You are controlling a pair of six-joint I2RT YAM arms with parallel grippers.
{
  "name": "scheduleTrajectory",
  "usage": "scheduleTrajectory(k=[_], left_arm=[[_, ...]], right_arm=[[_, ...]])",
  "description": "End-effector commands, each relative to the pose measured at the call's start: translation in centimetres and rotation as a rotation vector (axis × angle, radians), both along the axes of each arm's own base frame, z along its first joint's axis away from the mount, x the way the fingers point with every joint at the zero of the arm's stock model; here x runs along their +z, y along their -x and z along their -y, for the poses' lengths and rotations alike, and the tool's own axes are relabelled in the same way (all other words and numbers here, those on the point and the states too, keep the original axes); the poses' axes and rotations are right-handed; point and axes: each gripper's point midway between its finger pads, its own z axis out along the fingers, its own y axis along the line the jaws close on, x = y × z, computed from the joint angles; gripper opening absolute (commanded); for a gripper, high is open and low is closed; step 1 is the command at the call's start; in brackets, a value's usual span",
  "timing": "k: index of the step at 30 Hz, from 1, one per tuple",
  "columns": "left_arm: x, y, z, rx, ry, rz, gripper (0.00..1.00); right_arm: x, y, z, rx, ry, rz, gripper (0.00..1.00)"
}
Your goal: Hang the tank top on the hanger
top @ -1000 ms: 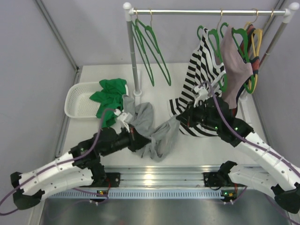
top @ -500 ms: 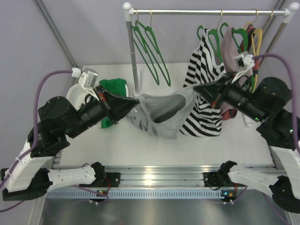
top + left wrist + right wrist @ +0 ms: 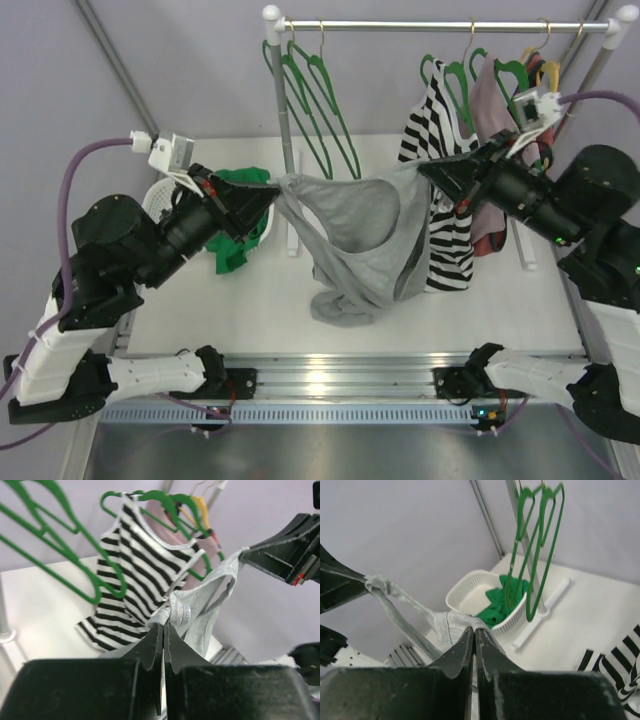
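Overall, the room is a booth of plain pale-grey walls (image 3: 200, 70) with slanted metal struts in the corners. Its floor is a white table (image 3: 520, 300), matte and unmarked, edged at the near side by a ribbed aluminium beam (image 3: 340, 375) where the arm bases are bolted.

Across the back runs a silver clothes rail (image 3: 400, 25) on white-capped posts. Both arms are raised above the table and face each other.

Between them hangs the tank top (image 3: 360, 230), light grey, stretched in the air in front of the rail by its two narrow straps. Its scooped neck sags open and its body droops toward the table; whether the hem touches the surface cannot be told.

Behind its right side hangs a black-and-white striped top (image 3: 440, 130) on a green hanger, with a dusty-pink garment (image 3: 490, 110) beside it.

At the left, a white slotted basket (image 3: 470, 587) sits on the table with a bright green garment (image 3: 505, 602) spilling over its rim.

A group of empty green hangers (image 3: 320, 110) with gold hooks hangs at the rail's left end, just behind the tank top's left strap. Yellow hangers (image 3: 548, 85) hang at the far right.

The left gripper (image 3: 164, 627) is pinched tight on one bunched strap. The right gripper (image 3: 474, 630) is likewise clamped on the other strap, its fingers pressed together with grey knit between them.
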Motion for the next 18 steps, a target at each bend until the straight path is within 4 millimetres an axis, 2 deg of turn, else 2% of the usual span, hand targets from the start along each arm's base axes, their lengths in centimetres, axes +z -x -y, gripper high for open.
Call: scheduleTrajectory(k=[1, 2, 3, 4, 5, 6, 7, 8, 10, 11, 12, 13, 14, 15, 16, 18], left_arm=[[-4.2, -2.2, -1.3, 0.152, -0.074, -0.059, 0.00], [-5.2, -2.5, -1.2, 0.171, -0.082, -0.077, 0.00], [-7.5, -2.8, -1.0, 0.187, -0.120, -0.104, 0.00], [-8.4, -3.1, -1.0, 0.199, -0.128, -0.117, 0.00], [-9.6, -3.4, -0.9, 0.218, -0.136, -0.139, 0.00], [-12.3, -3.6, -0.4, 0.222, -0.180, -0.172, 0.00], [-13.7, -3.7, -0.1, 0.219, -0.191, -0.191, 0.00], [-16.3, -3.5, 0.8, 0.190, -0.201, -0.221, 0.00], [-19.1, -3.4, 1.5, 0.174, -0.207, -0.262, 0.00], [-19.8, -3.1, 2.2, 0.142, -0.172, -0.285, 0.00], [-22.8, -3.0, 2.5, 0.133, -0.211, -0.322, 0.00], [-23.8, -2.7, 2.9, 0.114, -0.209, -0.340, 0.00], [-24.6, -2.3, 3.3, 0.092, -0.199, -0.366, 0.00], [-26.2, -1.9, 4.0, 0.056, -0.206, -0.390, 0.00], [-26.9, -1.6, 4.2, 0.043, -0.205, -0.402, 0.00], [-28.7, -1.6, 3.9, 0.057, -0.211, -0.432, 0.00]], right_arm=[[-4.5, -2.1, -1.5, -0.002, 0.053, -0.102, 0.00], [-6.6, -2.8, -2.3, 0.006, 0.063, -0.144, 0.00], [-7.8, -3.0, -2.6, 0.010, 0.068, -0.166, 0.00], [-8.6, -3.1, -2.8, 0.015, 0.066, -0.178, 0.00], [-11.7, -3.6, -3.4, 0.018, 0.089, -0.245, 0.00], [-12.5, -3.8, -3.7, 0.023, 0.078, -0.251, 0.00], [-13.4, -3.6, -3.9, 0.039, 0.075, -0.266, 0.00], [-16.6, -3.8, -4.2, 0.040, 0.093, -0.333, 0.00], [-18.6, -3.6, -4.4, 0.044, 0.089, -0.360, 0.00], [-21.6, -3.7, -4.3, 0.031, 0.113, -0.419, 0.00], [-22.8, -3.6, -4.1, 0.025, 0.120, -0.440, 0.00], [-23.2, -3.2, -3.7, 0.023, 0.113, -0.443, 0.00], [-25.2, -3.0, -3.4, 0.012, 0.125, -0.479, 0.00], [-25.7, -2.7, -3.1, 0.009, 0.124, -0.488, 0.00], [-25.5, -2.1, -2.5, 0.006, 0.114, -0.475, 0.00], [-26.7, -1.6, -1.8, -0.020, 0.126, -0.500, 0.00]])
